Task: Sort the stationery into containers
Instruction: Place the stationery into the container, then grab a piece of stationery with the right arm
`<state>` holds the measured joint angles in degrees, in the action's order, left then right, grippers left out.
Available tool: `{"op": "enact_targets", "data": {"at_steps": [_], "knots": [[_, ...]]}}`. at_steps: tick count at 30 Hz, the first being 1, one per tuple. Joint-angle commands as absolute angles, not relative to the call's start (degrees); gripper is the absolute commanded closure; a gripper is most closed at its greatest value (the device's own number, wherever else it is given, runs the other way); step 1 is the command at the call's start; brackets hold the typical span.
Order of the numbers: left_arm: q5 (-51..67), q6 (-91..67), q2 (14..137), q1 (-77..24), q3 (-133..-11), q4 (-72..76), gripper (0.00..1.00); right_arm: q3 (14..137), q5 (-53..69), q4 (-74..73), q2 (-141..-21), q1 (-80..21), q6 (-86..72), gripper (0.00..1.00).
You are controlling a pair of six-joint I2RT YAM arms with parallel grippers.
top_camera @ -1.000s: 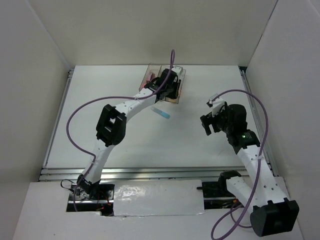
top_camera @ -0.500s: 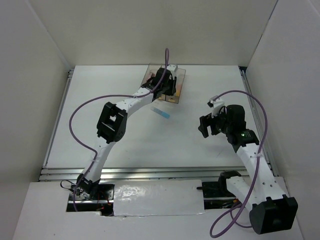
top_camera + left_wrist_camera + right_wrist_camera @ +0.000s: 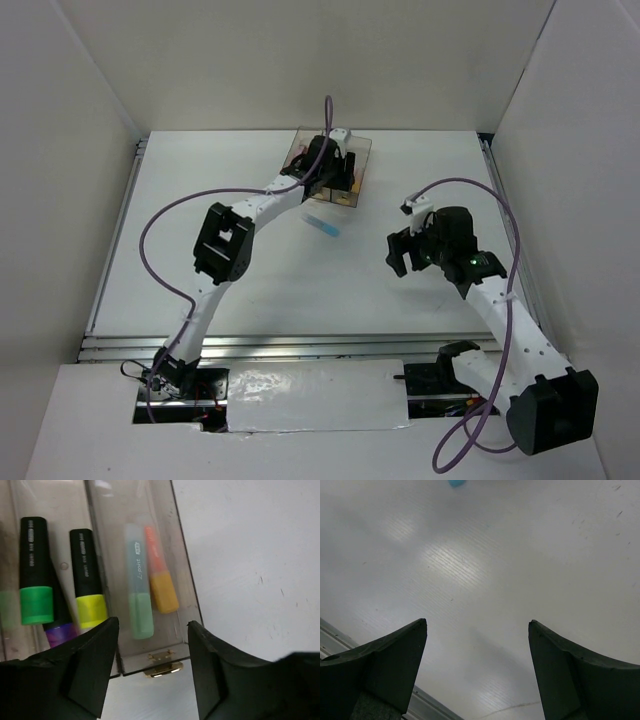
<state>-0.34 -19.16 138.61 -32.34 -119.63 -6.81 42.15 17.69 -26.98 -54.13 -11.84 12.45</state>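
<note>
Left gripper (image 3: 152,625) has just let go: jaws moderately parted, nothing between them, hanging over the bins (image 3: 186,585) at the far middle of the table (image 3: 200,250). Directly below, in the right-hand bin, a mint pen (image 3: 138,595) and a peach pen (image 3: 161,580) lie side by side; one is probably the fresh drop. Green (image 3: 35,580), yellow (image 3: 87,580) and purple (image 3: 60,630) pens lie further left. Right gripper (image 3: 477,625) has swung left, wide and empty, toward the blue pen (image 3: 323,226) loose just near of the bins.
</note>
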Motion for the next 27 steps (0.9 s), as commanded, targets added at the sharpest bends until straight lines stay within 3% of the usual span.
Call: {"op": "enact_targets", "data": {"at_steps": [1,5,8,12,14,21,27], "knots": [[-0.53,-19.6,138.87,-31.46,-121.11,-2.81,0.3,45.44,16.61,-24.26,-54.75,-13.09,11.95,0.12],[1.67,-20.13,135.8,-31.03,-120.59,-1.76,0.22,46.4,14.77,-22.77,-56.77,-14.76,12.83,0.14],[2.63,-20.21,130.71,-30.5,-119.1,-1.14,0.22,48.24,12.48,-22.06,-60.63,-17.56,14.49,0.17],[6.58,-22.23,118.43,-26.47,-112.44,-2.28,0.2,52.37,10.9,-21.54,-71.06,-22.67,15.99,0.29],[8.08,-22.85,111.84,-24.27,-108.74,-4.29,0.01,55.18,9.41,-20.4,-75.65,-25.91,16.26,0.32],[13.97,-21.19,93.8,-13.55,-85.74,-7.83,0.01,70.19,8.26,-18.63,-97.96,-30.67,15.56,0.33],[15.2,-21.18,84.12,-6.87,-74.29,-8.17,0.01,81.18,7.82,-20.65,-110.71,-31.81,17.84,0.33]]}}
